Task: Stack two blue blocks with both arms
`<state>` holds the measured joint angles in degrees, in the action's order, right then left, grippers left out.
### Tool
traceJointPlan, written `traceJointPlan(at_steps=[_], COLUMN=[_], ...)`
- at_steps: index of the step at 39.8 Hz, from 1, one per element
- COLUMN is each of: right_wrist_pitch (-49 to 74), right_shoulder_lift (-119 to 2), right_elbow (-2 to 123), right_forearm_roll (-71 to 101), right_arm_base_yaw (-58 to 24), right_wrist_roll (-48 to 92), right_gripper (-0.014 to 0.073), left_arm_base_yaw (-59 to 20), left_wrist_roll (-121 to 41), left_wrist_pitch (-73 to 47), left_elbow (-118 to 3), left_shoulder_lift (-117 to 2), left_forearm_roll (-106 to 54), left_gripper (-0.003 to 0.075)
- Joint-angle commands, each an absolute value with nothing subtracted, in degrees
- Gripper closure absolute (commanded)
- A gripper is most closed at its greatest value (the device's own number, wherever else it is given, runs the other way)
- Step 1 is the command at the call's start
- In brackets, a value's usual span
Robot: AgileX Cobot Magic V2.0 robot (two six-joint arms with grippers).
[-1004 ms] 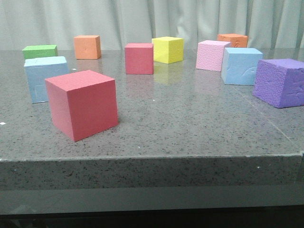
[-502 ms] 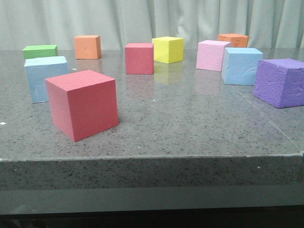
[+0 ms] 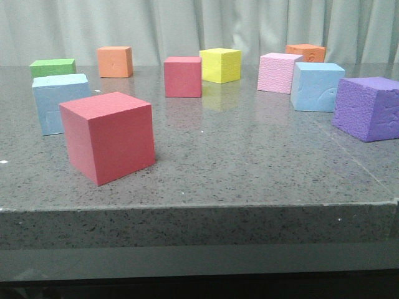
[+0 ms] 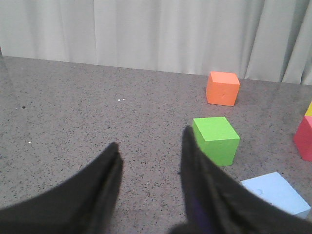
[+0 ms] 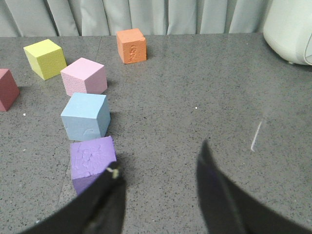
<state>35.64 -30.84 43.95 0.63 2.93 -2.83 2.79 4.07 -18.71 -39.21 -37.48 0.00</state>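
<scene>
Red cube (image 3: 108, 137) sitting before left blue block (image 3: 57, 102); purple cube (image 3: 368, 108) crowding right blue block (image 3: 317, 86), possibly touching; both pincers (image 4: 150, 151) (image 5: 161, 170) hanging released.

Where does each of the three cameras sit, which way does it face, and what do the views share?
Front: low at the table's near edge, facing the curtain; no robot parts show.
Left wrist: above the open left gripper, looking at the green cube.
Right wrist: above the open right gripper, near the purple cube.
Shared: each wrist view catches one blue block; the front shows both.
</scene>
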Motion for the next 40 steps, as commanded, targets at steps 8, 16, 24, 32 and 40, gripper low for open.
traceJointPlan(at_steps=[8,16,24,32,40], right_wrist_pitch=[30.86,25.07,22.34,29.04,39.61], right_shoulder_lift=[-31.4,-31.5,-37.77,-51.09,-65.42], right_elbow=[46.06,46.06,49.0,58.31,69.62], right_forearm_roll=[0.0,1.71,6.7,6.65,6.7], right_arm_base_yaw=[3.21,3.21,3.21,3.21,3.21], right_wrist_roll=[-2.52,-2.57,-2.51,-2.51,-3.31], right_gripper=[-0.0008,-0.001,-0.001,-0.001,-0.001], left_arm_base_yaw=[2.93,2.93,2.93,2.93,2.93], left_wrist_roll=[4.21,4.21,4.21,4.21,4.21], left_wrist_pitch=[-13.42,-12.6,-12.6,-12.6,-12.6], left_elbow=[-41.33,-41.33,-41.33,-41.33,-41.33], left_shoulder_lift=[-37.75,-37.75,-37.75,-37.75,-37.75], left_forearm_roll=[-0.57,-0.57,-0.57,-0.57,-0.57], left_gripper=[0.0052,0.0109,0.0149,0.0158,0.0158])
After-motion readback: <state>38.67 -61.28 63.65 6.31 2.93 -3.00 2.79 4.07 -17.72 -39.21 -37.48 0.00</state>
